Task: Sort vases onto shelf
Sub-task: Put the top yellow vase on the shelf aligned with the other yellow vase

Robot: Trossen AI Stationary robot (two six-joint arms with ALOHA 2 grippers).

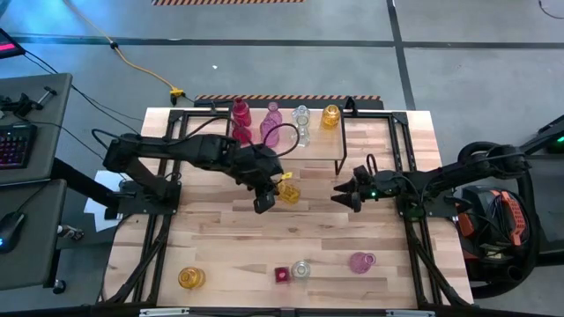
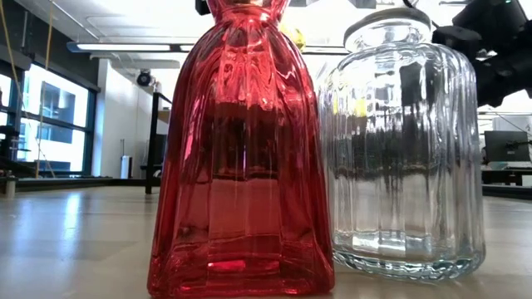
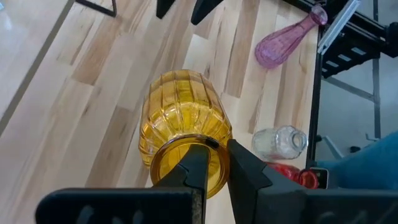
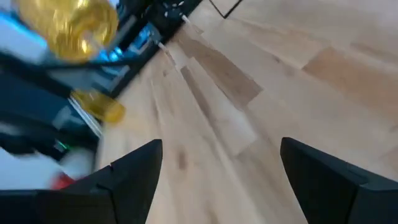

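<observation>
Only the high view takes in the whole desk (image 1: 220, 238). On it the shelf (image 1: 370, 132) stands at the far edge, carrying four vases in a row: red (image 1: 240, 112), pink (image 1: 272, 117), clear (image 1: 301, 116) and yellow (image 1: 330, 115). A dark red vase (image 1: 241, 135) and a purple vase (image 1: 275, 135) sit just in front of that row; whether they rest on the plank cannot be told.

Along the near edge of the desk stand four more: one yellow vase (image 1: 190, 278), one small red vase (image 1: 282, 275), one clear jar (image 1: 301, 269) touching it, and one pink vase (image 1: 361, 261).

The left gripper (image 1: 266, 195) hangs over the desk centre. The left wrist view shows that its fingers (image 3: 193, 177) pinch the rim of a ribbed yellow vase (image 3: 180, 124), held tilted above the boards.

The right gripper (image 1: 342, 195) sits at mid-desk, near the shelf's front leg, apart from the left. The right wrist view shows its fingers (image 4: 134, 171) spread wide with nothing between them.

The low view alone gives the ribbing on the red vase (image 2: 241, 166) and clear jar (image 2: 403, 158), side by side, seemingly touching.

No brand, label or writing is legible in any view.

Count: eleven vases in total.
</observation>
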